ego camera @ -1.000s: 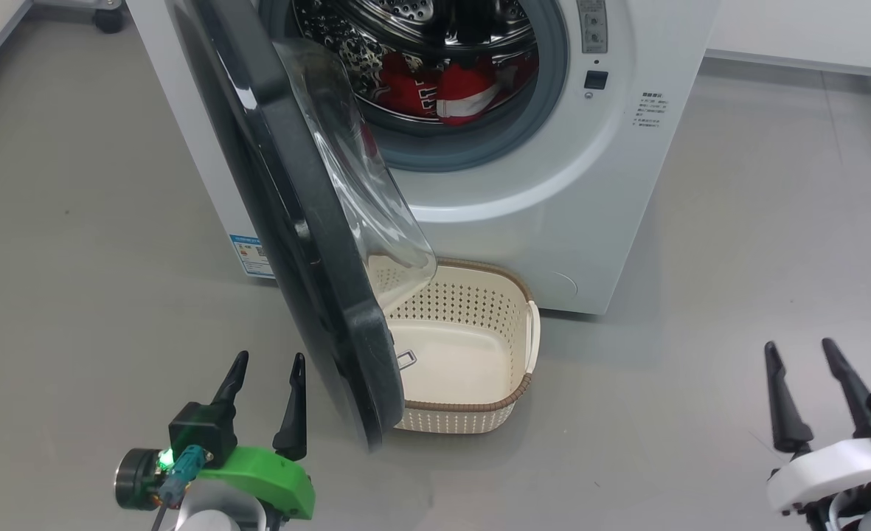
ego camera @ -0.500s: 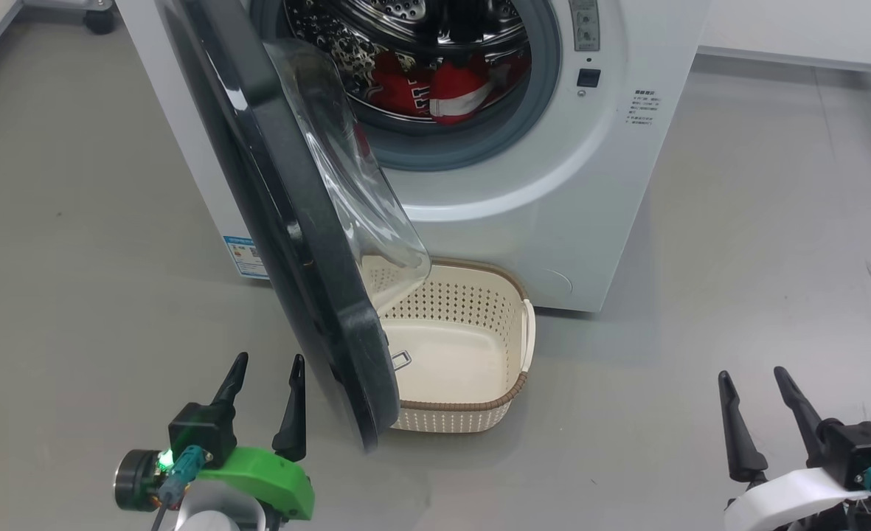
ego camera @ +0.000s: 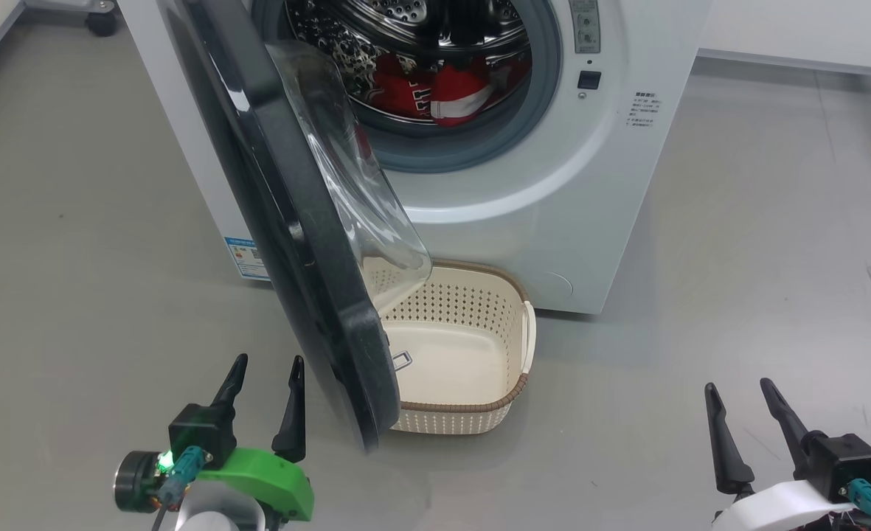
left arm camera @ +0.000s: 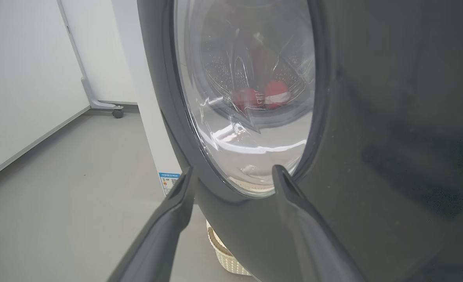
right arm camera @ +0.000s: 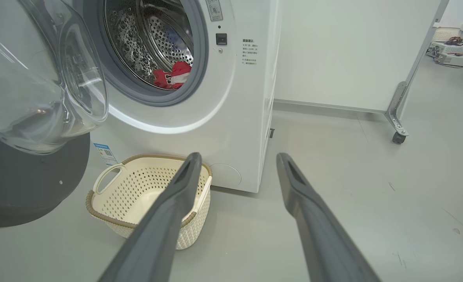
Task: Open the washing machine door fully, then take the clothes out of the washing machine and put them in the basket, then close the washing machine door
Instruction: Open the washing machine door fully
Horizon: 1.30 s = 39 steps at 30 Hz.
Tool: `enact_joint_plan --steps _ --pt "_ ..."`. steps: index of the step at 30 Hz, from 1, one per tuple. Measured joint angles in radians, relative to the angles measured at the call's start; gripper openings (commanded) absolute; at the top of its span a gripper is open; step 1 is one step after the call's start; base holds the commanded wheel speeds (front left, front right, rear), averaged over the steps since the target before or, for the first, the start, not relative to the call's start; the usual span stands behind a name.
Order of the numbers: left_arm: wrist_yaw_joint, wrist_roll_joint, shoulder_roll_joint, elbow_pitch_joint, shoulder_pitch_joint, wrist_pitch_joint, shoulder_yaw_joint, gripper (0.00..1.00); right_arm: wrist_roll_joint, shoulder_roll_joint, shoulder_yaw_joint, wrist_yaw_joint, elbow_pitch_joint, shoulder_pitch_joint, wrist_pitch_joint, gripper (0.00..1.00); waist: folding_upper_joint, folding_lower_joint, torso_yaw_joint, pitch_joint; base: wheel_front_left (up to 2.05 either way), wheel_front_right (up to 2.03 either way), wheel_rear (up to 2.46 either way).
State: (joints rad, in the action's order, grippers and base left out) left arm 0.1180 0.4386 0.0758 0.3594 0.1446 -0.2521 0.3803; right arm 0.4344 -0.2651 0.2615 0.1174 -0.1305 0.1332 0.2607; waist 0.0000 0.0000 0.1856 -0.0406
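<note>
The white washing machine (ego camera: 553,206) stands ahead with its black-rimmed door (ego camera: 287,243) swung out toward me, the glass bowl (ego camera: 354,184) facing the drum. Red clothes (ego camera: 435,92) with white trim lie inside the steel drum; the right wrist view shows them as the clothes (right arm camera: 173,75). The cream basket (ego camera: 512,346) sits on the floor under the door and holds nothing. My left gripper (ego camera: 265,372) is open, just left of the door's lower edge, apart from it; the door (left arm camera: 372,156) is close in its wrist view. My right gripper (ego camera: 737,394) is open at the lower right, holding nothing.
Grey floor (ego camera: 737,243) spreads on both sides of the machine. A white partition on castor wheels (right arm camera: 398,137) stands to the right behind it. Another castor (left arm camera: 117,113) shows by the wall on the left. A blue label (ego camera: 247,258) marks the machine's lower front.
The right gripper has dropped lower and moved left in the head view. The left gripper and the door have kept their places.
</note>
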Motion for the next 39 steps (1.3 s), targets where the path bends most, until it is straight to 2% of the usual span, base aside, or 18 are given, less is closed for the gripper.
enact_joint_plan --steps 8,9,10,12,30,39 --pt "0.000 0.000 0.000 0.004 0.000 0.000 0.000 1.00 -0.008 0.012 -0.008 0.001 0.003 0.004 0.000 1.00 0.0000 0.0000 0.000 0.003 0.00 0.00 0.00" --pt "0.000 0.000 0.000 0.004 0.000 0.000 0.000 0.97 -0.009 0.013 -0.009 0.001 0.003 0.005 0.000 1.00 0.0001 0.0000 0.000 0.003 0.00 0.00 0.00" --pt "0.000 0.000 0.000 0.005 0.000 0.000 0.000 0.48 -0.009 0.014 -0.011 0.001 0.004 0.005 0.000 1.00 0.0000 0.0000 -0.001 0.003 0.00 0.00 0.00" --pt "0.000 -0.001 0.000 0.008 0.000 0.000 0.000 0.00 -0.014 0.016 -0.013 0.001 0.006 0.008 0.000 1.00 0.0000 0.0000 -0.001 0.004 0.00 0.00 0.00" --pt "0.000 -0.016 0.000 0.006 -0.001 0.000 0.001 0.00 -0.029 0.038 -0.048 0.001 0.038 0.022 0.000 1.00 0.0000 0.0000 0.011 0.008 0.00 0.00 0.00" --pt "0.000 -0.068 0.020 -0.151 0.012 0.000 -0.086 0.00 -0.050 0.042 -0.053 0.001 0.057 0.022 0.000 1.00 0.0000 0.0000 0.020 0.014 0.00 0.00 0.00"
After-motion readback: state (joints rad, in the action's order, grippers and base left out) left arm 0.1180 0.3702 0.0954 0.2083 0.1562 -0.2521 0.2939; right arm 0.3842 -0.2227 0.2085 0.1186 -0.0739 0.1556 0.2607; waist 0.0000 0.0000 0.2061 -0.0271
